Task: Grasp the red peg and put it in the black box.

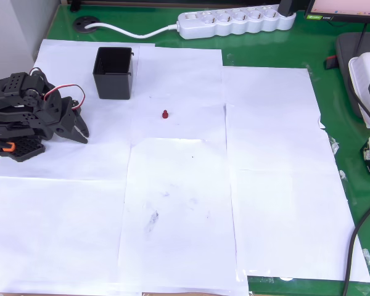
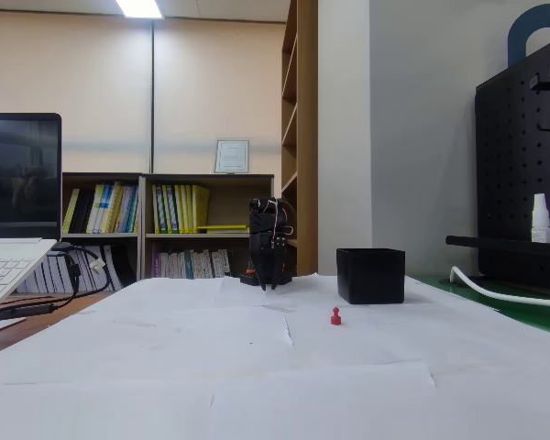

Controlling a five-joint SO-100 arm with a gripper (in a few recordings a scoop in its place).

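Overhead view, starting at the far left: black arm (image 1: 24, 117) sitting folded over its base, gripper (image 1: 80, 131) pointing right, tips resting low over the white paper sheets (image 1: 179, 209), gripping nothing. Fingers lying close together, only a narrow gap showing between the tips. Moving right: black box (image 1: 114, 73) standing upright and open-topped, just beyond the gripper, apart from it. Further right still: red peg (image 1: 165, 114) lying alone on the paper, well clear of both box and gripper. Along the top edge, white power strip (image 1: 237, 20) stretching over the green table (image 1: 351, 123).

Fixed view, looking low across the paper: laptop (image 2: 9, 229) sitting at the left, arm (image 2: 269, 243) hanging tucked at centre, gripper (image 2: 272, 275) pointing down, red peg (image 2: 335, 317) standing nearer the camera, black box (image 2: 371, 275) behind it, slightly to the right.
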